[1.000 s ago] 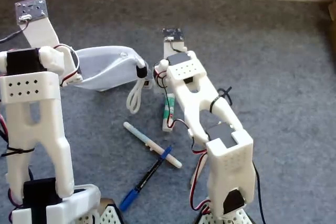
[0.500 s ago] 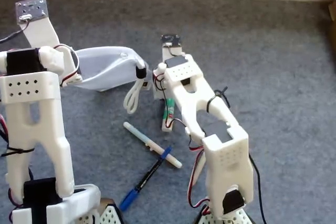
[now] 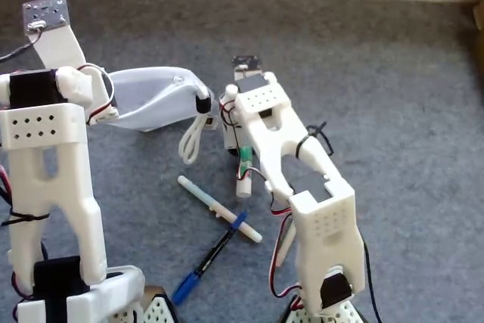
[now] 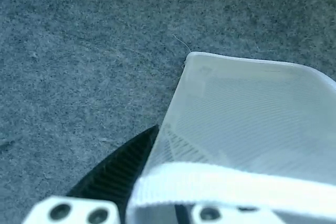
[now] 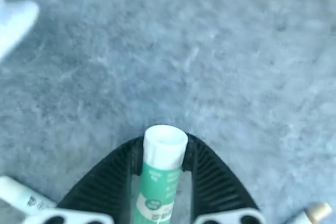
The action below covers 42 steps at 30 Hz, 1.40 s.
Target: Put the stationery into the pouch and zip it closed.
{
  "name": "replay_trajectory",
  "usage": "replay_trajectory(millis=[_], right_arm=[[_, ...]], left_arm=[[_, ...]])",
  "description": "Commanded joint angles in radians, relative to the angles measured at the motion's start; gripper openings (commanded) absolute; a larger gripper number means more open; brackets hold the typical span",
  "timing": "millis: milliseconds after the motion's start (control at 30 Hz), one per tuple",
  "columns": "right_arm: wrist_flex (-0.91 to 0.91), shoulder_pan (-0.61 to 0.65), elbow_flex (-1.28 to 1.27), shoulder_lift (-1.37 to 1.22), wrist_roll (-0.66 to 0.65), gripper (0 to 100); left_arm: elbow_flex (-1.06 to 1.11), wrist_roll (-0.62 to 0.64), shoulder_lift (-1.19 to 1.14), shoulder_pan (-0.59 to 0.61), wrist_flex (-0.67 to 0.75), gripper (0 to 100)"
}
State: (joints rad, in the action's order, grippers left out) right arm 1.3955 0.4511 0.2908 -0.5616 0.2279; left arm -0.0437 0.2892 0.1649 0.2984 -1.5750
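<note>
Pinching a white-capped green plastic tube (image 5: 156, 195), the right gripper (image 5: 164, 148) is closed; the left gripper (image 4: 160, 205) seemingly clamps the translucent white pouch (image 4: 247, 114) (at its edge).

No lettering is legible: the green label on the glue stick (image 5: 156, 195) bears pale marks too blurred to read, as does the white pen (image 5: 22, 196).
</note>
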Motion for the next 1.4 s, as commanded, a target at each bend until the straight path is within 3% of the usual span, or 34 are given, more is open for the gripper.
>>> replay_trajectory(millis=[0,400,633,1367], right_arm=[[0.104,-0.018,0.124,0.015,0.005,0.5],[0.334,-0.087,0.363,0.015,0.003,0.5],[0.367,-0.107,0.469,0.018,0.003,0.5],[0.364,-0.096,0.300,0.348,0.002,0.5]], left_arm=[[0.008,-0.011,-0.008,0.025,0.017,1],[0.016,-0.011,-0.008,-0.047,0.012,1],[0.028,-0.012,-0.008,-0.054,0.020,1],[0.042,-0.014,-0.008,-0.077,0.020,1]])
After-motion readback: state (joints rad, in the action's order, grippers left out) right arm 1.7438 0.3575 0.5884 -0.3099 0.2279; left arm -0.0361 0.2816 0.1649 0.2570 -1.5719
